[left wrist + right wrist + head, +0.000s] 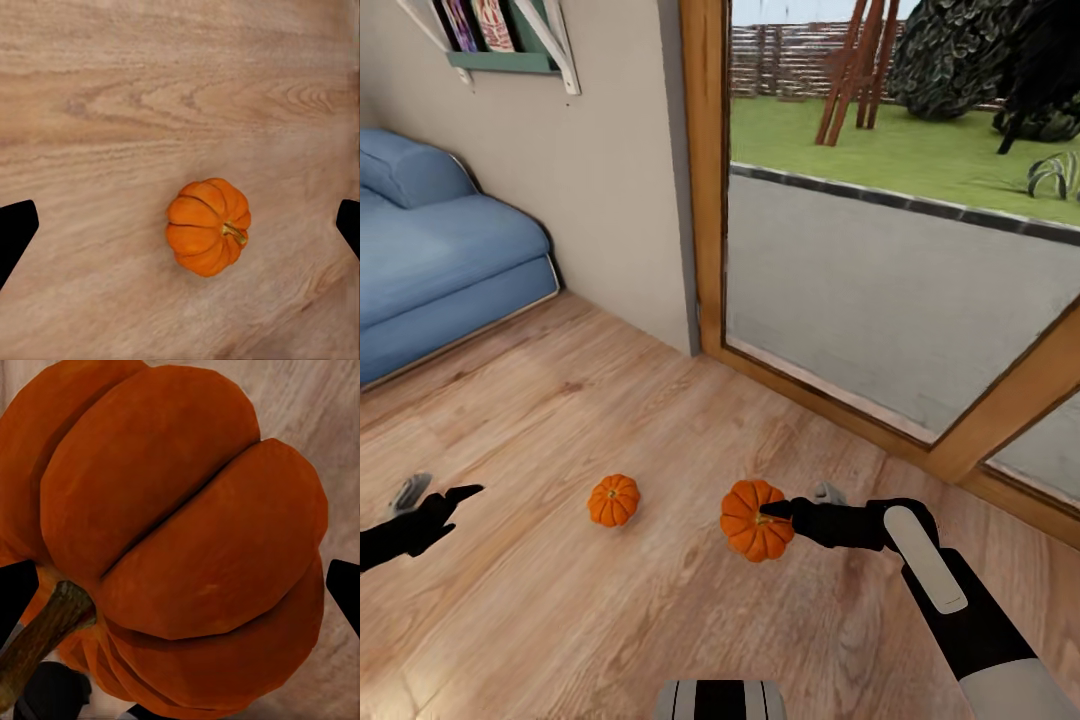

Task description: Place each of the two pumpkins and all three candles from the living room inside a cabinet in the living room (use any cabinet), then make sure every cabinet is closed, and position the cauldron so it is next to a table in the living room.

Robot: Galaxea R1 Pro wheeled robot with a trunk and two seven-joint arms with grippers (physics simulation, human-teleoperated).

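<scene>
Two orange ribbed pumpkins show in the head view. The smaller-looking pumpkin (pixel 613 500) lies on the wooden floor, and the left wrist view shows this pumpkin (pixel 208 226) upright. My left gripper (pixel 445 493) hovers open to its left, well apart from it, and its dark fingertips (pixel 15 232) stand wide. The other pumpkin (pixel 755 522) looks larger and raised off the floor. My right gripper (pixel 780 512) is shut on it, with the pumpkin (pixel 180 547) pressed close between the fingertips (pixel 346 592) and its stem visible. Candles, cabinet and cauldron are out of view.
A blue sofa (pixel 440 260) stands at the back left under a wall shelf (pixel 500 40). A wooden-framed glass door (pixel 880 280) runs along the right, looking onto a yard. Open wooden floor (pixel 610 620) lies around both pumpkins.
</scene>
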